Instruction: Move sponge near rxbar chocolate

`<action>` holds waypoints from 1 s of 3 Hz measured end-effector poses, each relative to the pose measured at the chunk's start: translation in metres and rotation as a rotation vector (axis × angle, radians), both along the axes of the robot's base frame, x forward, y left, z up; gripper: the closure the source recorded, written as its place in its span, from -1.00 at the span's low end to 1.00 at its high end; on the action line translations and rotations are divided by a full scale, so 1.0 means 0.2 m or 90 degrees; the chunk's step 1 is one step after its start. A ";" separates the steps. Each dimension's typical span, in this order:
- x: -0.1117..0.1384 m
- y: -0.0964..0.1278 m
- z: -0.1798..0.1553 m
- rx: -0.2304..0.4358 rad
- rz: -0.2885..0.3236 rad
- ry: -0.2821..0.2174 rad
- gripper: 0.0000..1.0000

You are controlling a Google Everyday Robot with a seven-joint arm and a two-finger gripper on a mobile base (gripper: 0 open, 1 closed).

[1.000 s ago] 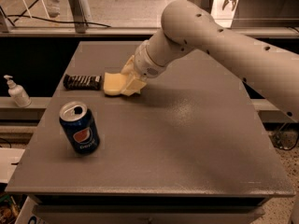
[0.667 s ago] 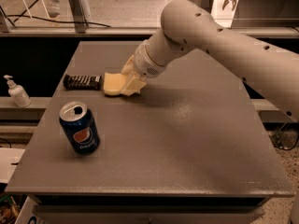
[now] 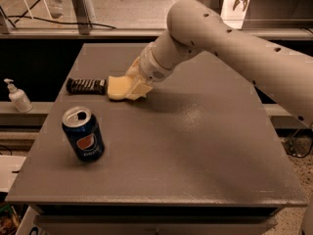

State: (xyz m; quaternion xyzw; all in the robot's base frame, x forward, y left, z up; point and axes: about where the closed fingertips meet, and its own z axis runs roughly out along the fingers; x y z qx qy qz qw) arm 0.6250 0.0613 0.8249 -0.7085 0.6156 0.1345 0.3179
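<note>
Resting on the grey table [image 3: 195, 146], the sponge [image 3: 116, 88] is lying just beside the rxbar chocolate [image 3: 86, 85], while the gripper [image 3: 137, 85] is letting go of the sponge's right end; a blue can [image 3: 83, 141] is standing well apart in front.

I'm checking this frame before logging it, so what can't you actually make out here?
Camera view only.
1. sponge: right end hidden by the gripper, which is down at it.
2. rxbar chocolate: lettering too small to read; gap to the sponge unclear.
3. arm: cut off by the right edge.
</note>
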 end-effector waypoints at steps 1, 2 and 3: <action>-0.02 0.03 -0.01 -0.001 -0.002 0.025 -1.00; -0.02 0.03 -0.01 -0.001 -0.002 0.026 -1.00; -0.03 0.04 0.01 0.005 -0.002 0.043 -1.00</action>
